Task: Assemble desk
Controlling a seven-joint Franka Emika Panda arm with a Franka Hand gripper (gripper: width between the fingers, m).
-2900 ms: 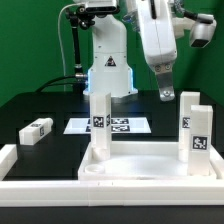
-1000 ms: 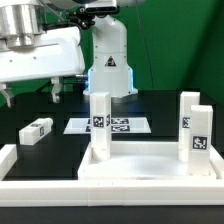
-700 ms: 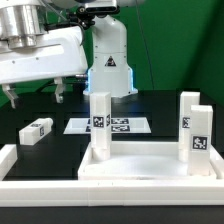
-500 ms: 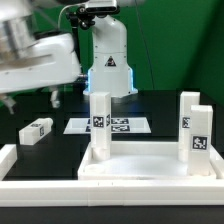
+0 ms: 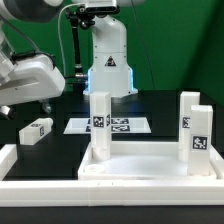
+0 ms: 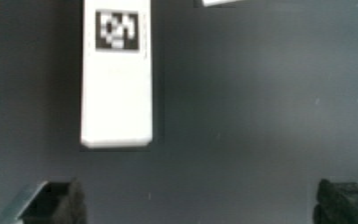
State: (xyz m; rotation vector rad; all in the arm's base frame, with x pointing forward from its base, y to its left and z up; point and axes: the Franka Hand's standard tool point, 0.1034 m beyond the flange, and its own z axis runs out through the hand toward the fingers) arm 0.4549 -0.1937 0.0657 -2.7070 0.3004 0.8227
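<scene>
The white tabletop (image 5: 150, 168) lies upside down at the front. Three white tagged legs stand upright in it: one at the exterior view's left (image 5: 100, 125) and two at its right (image 5: 197, 130), (image 5: 187, 100). The fourth leg (image 5: 35, 130) lies loose on the black table at the exterior view's left. It also shows in the wrist view (image 6: 119, 85) as a long white bar with a tag. My gripper (image 5: 25, 105) hangs above that loose leg, apart from it. In the wrist view the gripper (image 6: 202, 205) is open and empty, with the dark fingertips (image 6: 51, 200) wide apart.
The marker board (image 5: 115, 125) lies flat behind the tabletop, in front of the robot base (image 5: 108, 70). Low white border rails (image 5: 10, 160) run along the front and the exterior view's left. A white corner (image 6: 229, 3) shows at the wrist view's edge.
The arm swung from the exterior view's right, above the right legs, over to its left. It then sank lower and further left toward the loose leg. The gripper stayed open and empty.
</scene>
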